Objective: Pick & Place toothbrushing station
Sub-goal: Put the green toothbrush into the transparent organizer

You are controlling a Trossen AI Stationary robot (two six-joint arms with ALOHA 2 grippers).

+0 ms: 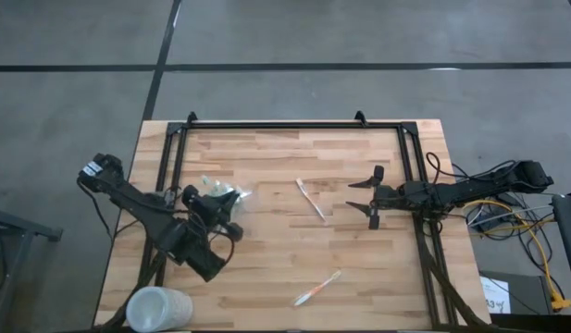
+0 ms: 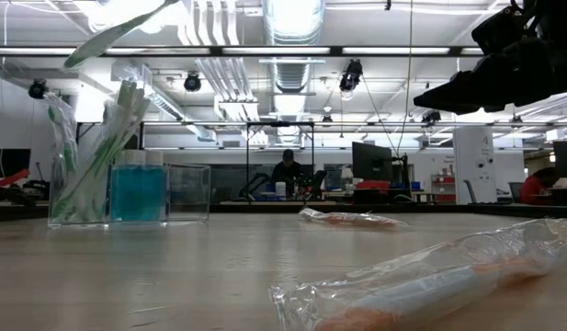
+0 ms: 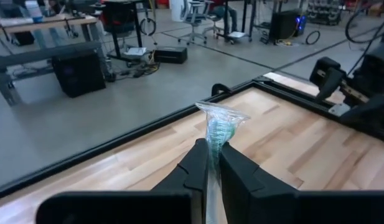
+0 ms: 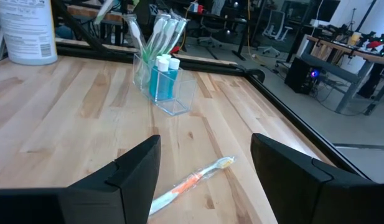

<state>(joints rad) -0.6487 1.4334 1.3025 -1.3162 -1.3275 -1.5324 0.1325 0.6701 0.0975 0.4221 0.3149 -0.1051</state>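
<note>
The see-through holder (image 2: 127, 193) stands on the table's left half, with green toothbrushes and blue tubes in it; it also shows in the right wrist view (image 4: 160, 68). My left gripper (image 3: 210, 149) is above it (image 1: 218, 205), shut on a wrapped green toothbrush (image 2: 118, 28). My right gripper (image 4: 204, 168) is open and empty over the table's right half (image 1: 373, 199). One wrapped orange toothbrush (image 1: 310, 199) lies flat mid-table in front of the right gripper. Another (image 1: 317, 289) lies near the front edge. My left gripper pinches the wrapped green toothbrush (image 3: 211, 148) between its two fingers (image 3: 198, 168), through the clear wrapper. The brush runs along the fingers, and its wrapped end (image 3: 220, 124) sticks out past the fingertips. It is lifted clear of the table, slanting above the holder.
A large white canister (image 1: 158, 310) stands at the table's near left corner. A black frame (image 1: 294, 125) runs along the far and side edges. Bare wood lies between the holder and the mid-table toothbrush. A person (image 2: 288, 170) sits in the room behind.
</note>
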